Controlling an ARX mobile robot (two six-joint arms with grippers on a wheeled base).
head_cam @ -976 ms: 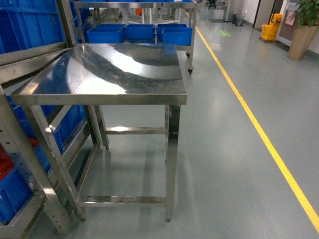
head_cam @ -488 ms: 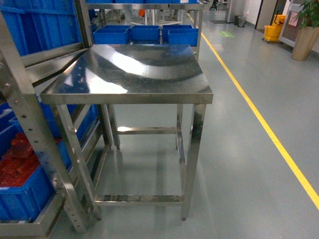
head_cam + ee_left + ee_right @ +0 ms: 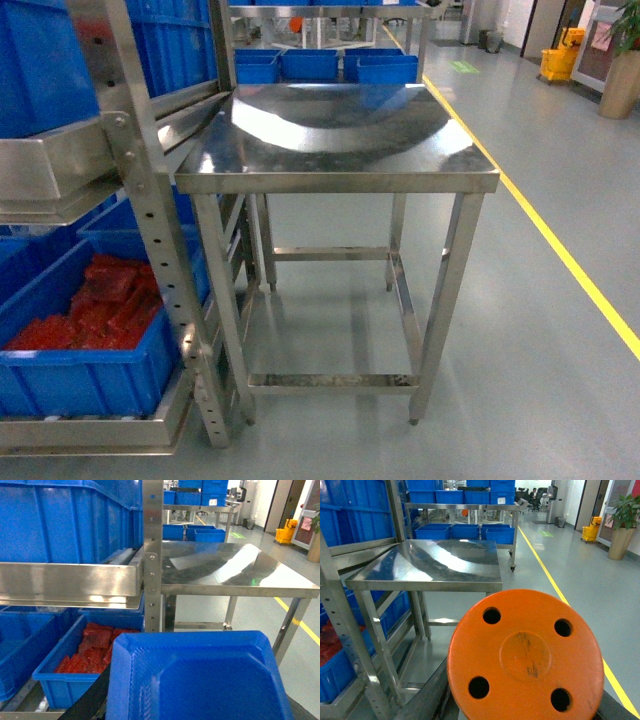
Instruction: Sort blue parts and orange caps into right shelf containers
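Filling the lower frame of each wrist view, blue part [image 3: 200,680] and orange cap [image 3: 525,655] looked rigid, light, rim-graspable; both grippers partly open, holding them.

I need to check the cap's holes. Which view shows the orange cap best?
The right wrist view: the orange cap fills the foreground, flat face and four holes plain. The head and left wrist views do not show it.

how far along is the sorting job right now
Nothing shows as sorted yet. In hand: a blue part fills the left wrist view and an orange cap the right wrist view. The steel table holds neither. Left: placing both into blue crates; the lower-left one holds red pieces.
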